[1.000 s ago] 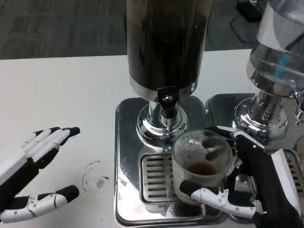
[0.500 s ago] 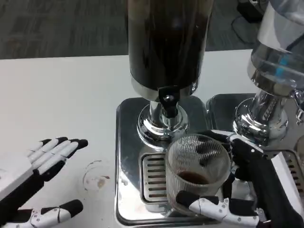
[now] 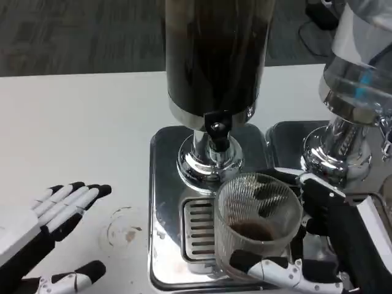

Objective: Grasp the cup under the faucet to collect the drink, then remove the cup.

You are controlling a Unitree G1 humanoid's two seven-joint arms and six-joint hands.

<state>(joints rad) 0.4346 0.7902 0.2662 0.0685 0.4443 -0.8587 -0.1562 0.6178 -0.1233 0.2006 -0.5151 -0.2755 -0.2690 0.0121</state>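
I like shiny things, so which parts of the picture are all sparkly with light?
In the head view, glare flashes off the chrome drip tray, the dark dispenser's base and the second dispenser's base; the ribbed cup glints softly, slightly blurred.

Left hand (image 3: 43, 226): white plastic back, broad and flat, cut off by the lower left edge.
Left fingers (image 3: 73, 199): white segments on top, black beneath, capped with rounded black tips.
Left thumb (image 3: 73, 278): white middle section with small dark screw dots, black tip.
Right hand (image 3: 318, 245): mostly black body, glossy, with a white panel along the outer edge at far right.
Right fingers (image 3: 269, 268): black base and tip, white middle shell with dark joint lines.
Right upper edge: thin white strip over black housing.
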